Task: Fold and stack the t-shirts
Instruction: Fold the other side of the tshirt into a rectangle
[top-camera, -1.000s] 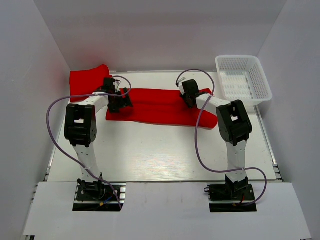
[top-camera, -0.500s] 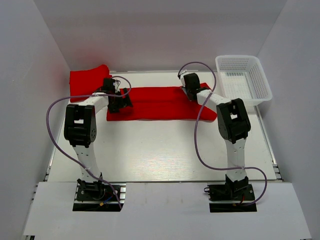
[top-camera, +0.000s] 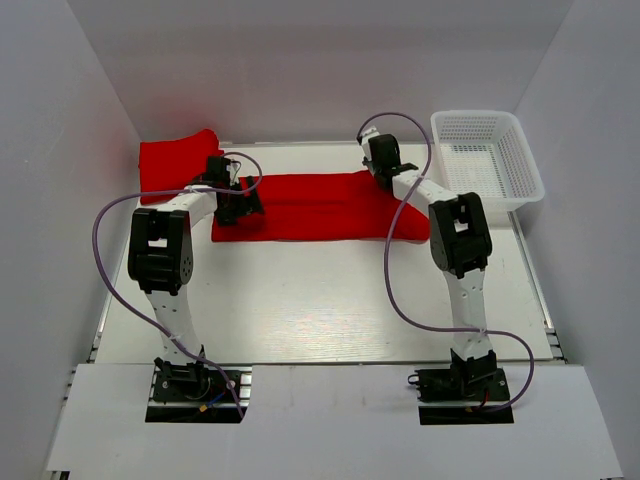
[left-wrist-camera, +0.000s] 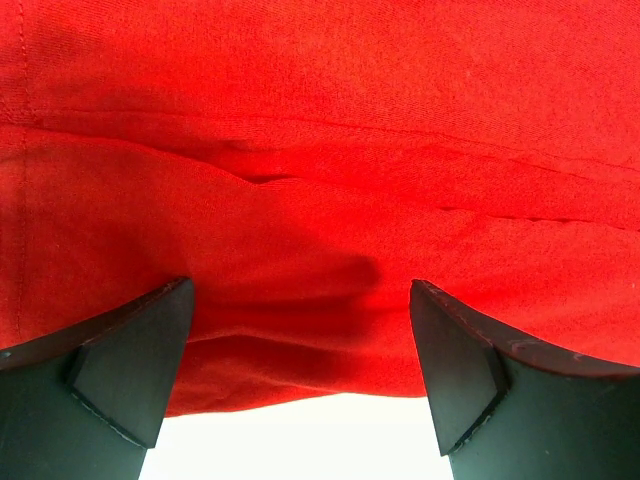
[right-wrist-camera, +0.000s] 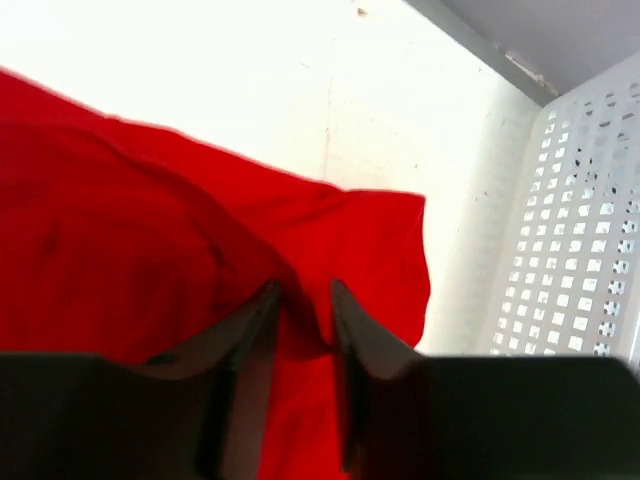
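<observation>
1. A long, bright red cloth t-shirt (top-camera: 320, 205), folded into a flat band, lies on the white tabletop (top-camera: 320, 290). It stretches from one gripper across to the other.
2. The left gripper (left-wrist-camera: 300, 285) has its jaws spread wide and holds nothing. It sits low over the band's left end, with red cloth filling the gap between its fingers and running on ahead of it.
3. The right gripper (right-wrist-camera: 303, 288) has its jaws drawn narrow, pinching a ridge of the same shirt at the far right corner. The corner's loose flap shows just ahead of the fingers.
4. A white plastic mesh basket (top-camera: 487, 160) stands just to the right of the right gripper, apart from the cloth.
5. A second red cloth t-shirt (top-camera: 178, 160), folded into a compact pile, rests beyond and to the left of the left gripper. The arm hides whether it touches the band.
6. Risks, as a judgement:
   - Only one end is gripped. If the right gripper carries its corner across while the left end lies free, the whole band could drag or skew and the fold would land crooked.
   - The thin pinch could slip.
   - Lifted cloth could catch on the basket.
7. Count: two red t-shirts, one basket, two grippers.
</observation>
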